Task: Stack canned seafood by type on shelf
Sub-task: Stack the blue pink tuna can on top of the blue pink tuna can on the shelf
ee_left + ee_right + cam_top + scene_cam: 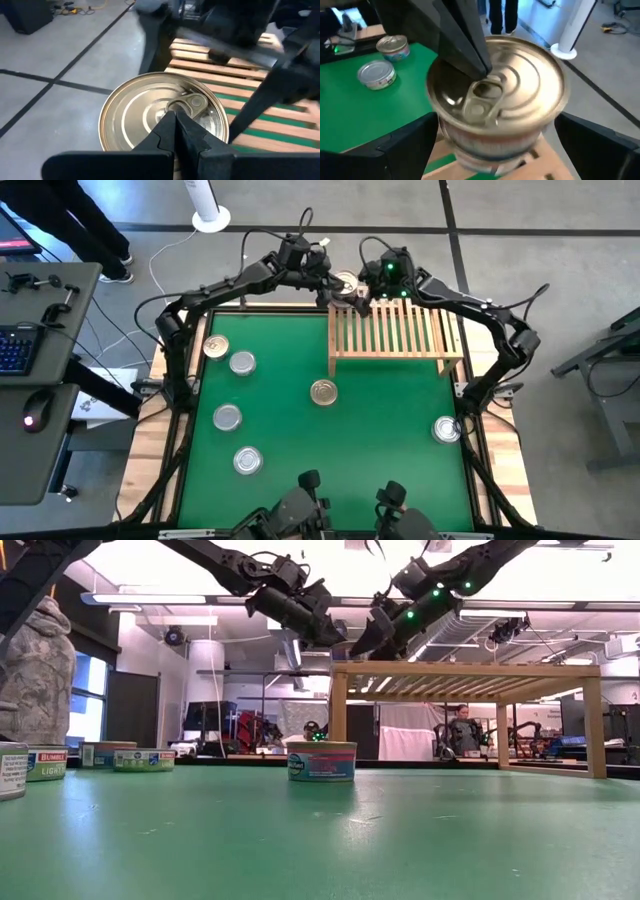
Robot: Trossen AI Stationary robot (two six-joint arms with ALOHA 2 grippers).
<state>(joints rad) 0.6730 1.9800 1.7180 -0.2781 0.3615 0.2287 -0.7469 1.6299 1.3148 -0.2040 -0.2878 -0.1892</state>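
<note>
A gold-lidded tin (346,284) sits at the far left corner of the slatted wooden shelf (397,332), and the right wrist view shows it (497,102) resting on top of another tin, so the two form a short stack there. The left gripper (329,278) has its fingers pressed together, and their joined tips (176,131) rest on the gold lid (162,112) just beside the pull tab. The right gripper (358,298) stands with its fingers spread wide on either side of the stack; whether its pads touch the tin's wall cannot be told. Both arms reach in toward the far edge, the left one from the left side and the right one from the right. On the green table (390,430), another gold-toned tin (323,392) stands near the middle, just in front of the shelf's left leg. Four more tins lie along the left side: one gold (215,346) at the far left, a silver one (242,363) just beside it, a silver one (227,417) nearer, and a silver one (247,460) nearest of all. A single silver tin (447,429) stands apart at the right, near the table's edge.
</note>
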